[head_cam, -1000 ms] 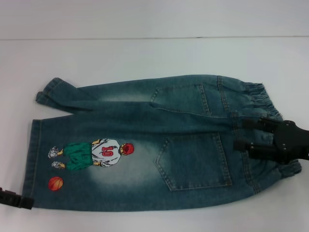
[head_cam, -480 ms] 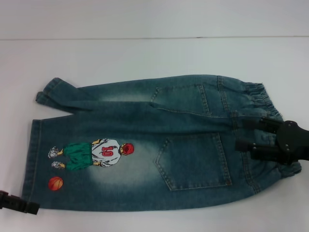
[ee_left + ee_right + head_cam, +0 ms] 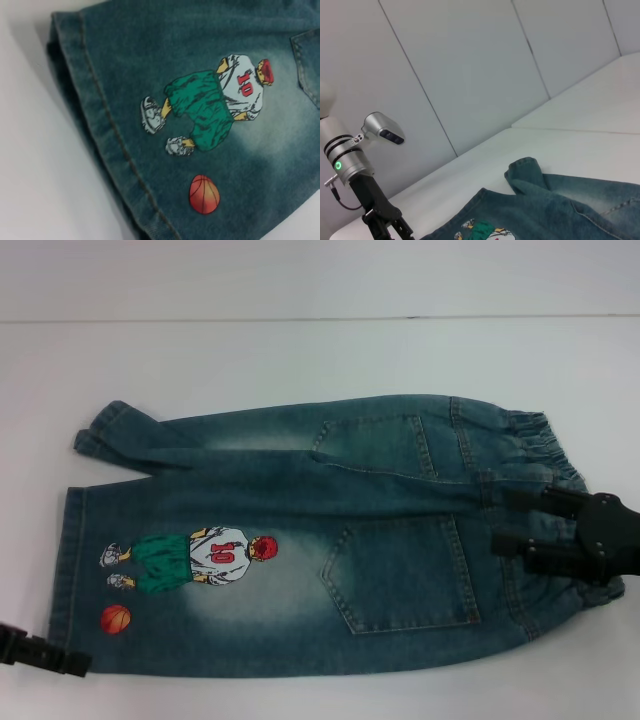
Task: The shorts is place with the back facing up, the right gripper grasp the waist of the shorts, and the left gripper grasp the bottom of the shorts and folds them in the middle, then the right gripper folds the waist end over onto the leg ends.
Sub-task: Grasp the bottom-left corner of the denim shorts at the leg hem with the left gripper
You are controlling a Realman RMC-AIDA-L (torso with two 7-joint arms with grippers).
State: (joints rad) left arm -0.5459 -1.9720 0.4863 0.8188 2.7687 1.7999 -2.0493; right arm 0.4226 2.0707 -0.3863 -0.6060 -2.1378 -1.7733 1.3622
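Note:
The faded blue denim shorts [image 3: 300,530] lie flat with the back pockets up. The ruffled waist [image 3: 545,445] is at the right and the leg ends [image 3: 70,550] at the left. The far leg's hem [image 3: 105,430] is partly folded over. My right gripper [image 3: 512,523] hovers over the near half of the waist, open, one finger to either side of the band's middle. My left gripper [image 3: 50,655] shows as a black tip at the near-left corner, beside the near leg's hem. The left wrist view shows that hem [image 3: 100,125] and the basketball print [image 3: 204,194].
The shorts rest on a white table [image 3: 300,350] whose far edge meets a pale wall. In the right wrist view the left arm's silver wrist [image 3: 345,160] with its green light stands beyond the leg ends, in front of panelled walls.
The left gripper has crept right toward the near leg's hem corner. The right gripper has shifted slightly right over the waist. The shorts have not moved.

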